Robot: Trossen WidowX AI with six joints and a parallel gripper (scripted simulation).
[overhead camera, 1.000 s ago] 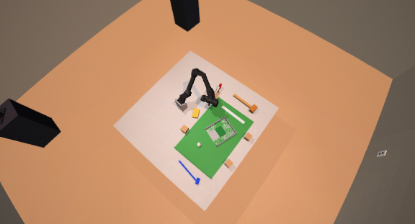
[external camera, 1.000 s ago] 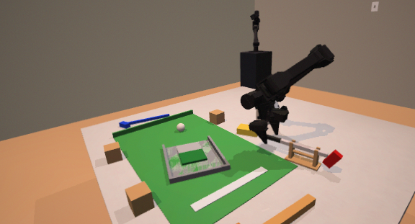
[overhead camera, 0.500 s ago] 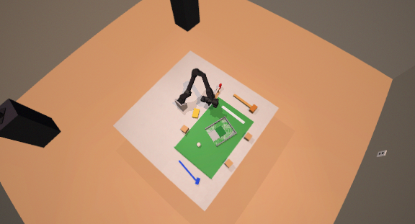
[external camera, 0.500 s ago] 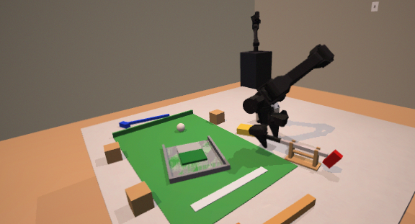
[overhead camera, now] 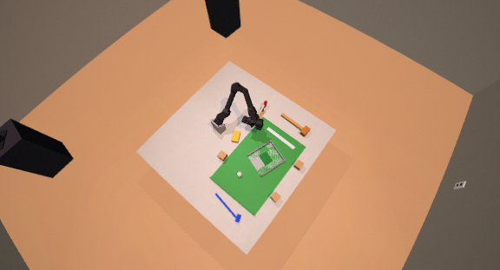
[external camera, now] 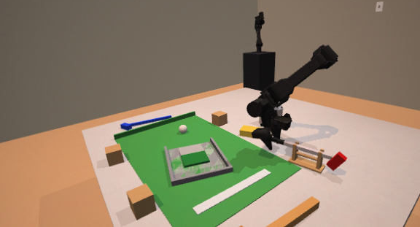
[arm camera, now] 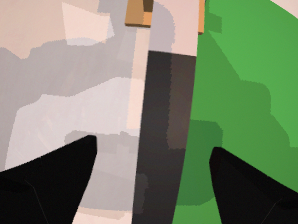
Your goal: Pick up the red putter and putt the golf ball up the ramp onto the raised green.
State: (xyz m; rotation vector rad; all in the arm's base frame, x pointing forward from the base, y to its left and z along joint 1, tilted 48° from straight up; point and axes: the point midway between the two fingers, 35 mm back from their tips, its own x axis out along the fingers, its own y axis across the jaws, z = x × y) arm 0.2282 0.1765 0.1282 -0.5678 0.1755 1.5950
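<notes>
nearest the exterior camera, a long orange putter [external camera: 294,212] lies on the pale desk [external camera: 372,180], with a tan cube [external camera: 141,201] off to the left at the corner of the green mat [external camera: 153,151]. a white strip [external camera: 232,191] lies on the mat's near edge. behind it sits the grey-walled ramp frame [external camera: 198,160] with the raised green [external camera: 195,158] square in its middle.

to the right, the red putter [external camera: 321,155] rests across a small wooden stand [external camera: 307,158]: its red head lies on the desk beyond the stand, and its dark grip reaches back toward the mat's edge. the hand [external camera: 267,137] is down low over that grip. in the wrist view the grip [arm camera: 161,156] runs lengthwise between the two black fingers, with clear gaps on both sides; the hand is partly closed, holding nothing.

just behind the hand sits a yellow block [external camera: 248,131]. farther back on the mat, the golf ball [external camera: 182,128] rests near the far border, well apart from the ramp frame. another tan cube [external camera: 219,117] stands beyond the mat's far corner, and a blue putter [external camera: 145,122] lies along the mat's far edge.
</notes>
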